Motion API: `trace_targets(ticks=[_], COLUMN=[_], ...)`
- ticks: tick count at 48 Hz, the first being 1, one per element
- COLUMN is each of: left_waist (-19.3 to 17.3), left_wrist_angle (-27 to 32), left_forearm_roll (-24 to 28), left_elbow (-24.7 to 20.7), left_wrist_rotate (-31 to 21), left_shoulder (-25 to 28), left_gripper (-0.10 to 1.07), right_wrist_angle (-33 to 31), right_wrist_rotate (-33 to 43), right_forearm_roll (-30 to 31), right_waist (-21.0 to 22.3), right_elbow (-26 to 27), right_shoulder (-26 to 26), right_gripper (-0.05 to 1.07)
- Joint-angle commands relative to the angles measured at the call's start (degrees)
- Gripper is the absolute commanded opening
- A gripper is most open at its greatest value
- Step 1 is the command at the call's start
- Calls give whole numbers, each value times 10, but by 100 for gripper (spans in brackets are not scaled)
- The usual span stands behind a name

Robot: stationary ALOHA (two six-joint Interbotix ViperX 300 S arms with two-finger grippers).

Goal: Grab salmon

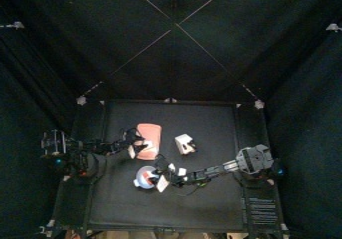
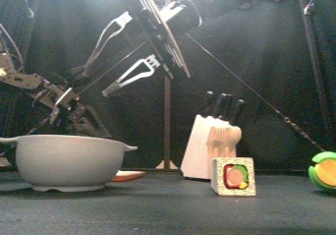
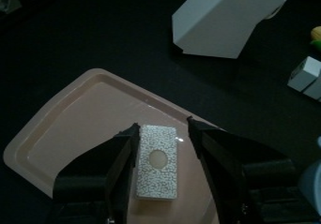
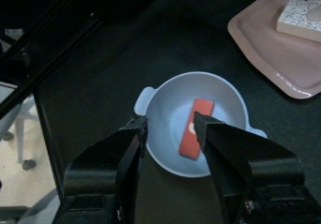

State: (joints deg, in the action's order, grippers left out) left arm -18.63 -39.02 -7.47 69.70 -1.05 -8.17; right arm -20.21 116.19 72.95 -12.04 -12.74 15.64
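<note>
Right wrist view is looking straight down between the spread jaws of the right gripper point(image 4: 172, 139), which is hovering open and empty above a pale bowl point(image 4: 238, 97). The salmon point(image 4: 196, 127), an orange-pink strip, is lying slantwise on the bowl's floor, directly below the gap between the jaws and not yet touched. Judging from this, the approach step is under way: the gripper is lining up over the piece before descending. The next move calls for lowering inside the bowl's rim without striking it, with the jaws across the strip's narrow width, then closing. Beyond the bowl, a pink tray point(image 4: 269, 50) is sitting on the table, and the left gripper point(image 3: 160, 143) is hovering open and empty above a speckled white block point(image 3: 158, 160) on it. Farther off, in the front view, a knife block point(image 2: 210, 141) is standing beside a small sushi roll point(image 2: 234, 175).
</note>
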Motion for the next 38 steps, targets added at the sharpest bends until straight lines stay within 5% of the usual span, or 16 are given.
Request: trace_targets(ticks=[1, 24, 38], left_waist=[0, -4, -5], left_wrist_angle=[-1, -1, 0], left_forearm_roll=[1, 0, -1], left_elbow=[1, 32, 38], left_wrist_rotate=[1, 1, 1], left_shoulder=[-17, -65, -76], left_gripper=[82, 82, 82], right_wrist_angle=[-8, -154, -194], right_wrist_rotate=[-2, -11, -165], right_forearm_roll=[-27, -95, -226], right_waist=[10, 8, 6], right_elbow=[28, 78, 133], right_shoulder=[-4, 15, 40], right_gripper=[80, 80, 80])
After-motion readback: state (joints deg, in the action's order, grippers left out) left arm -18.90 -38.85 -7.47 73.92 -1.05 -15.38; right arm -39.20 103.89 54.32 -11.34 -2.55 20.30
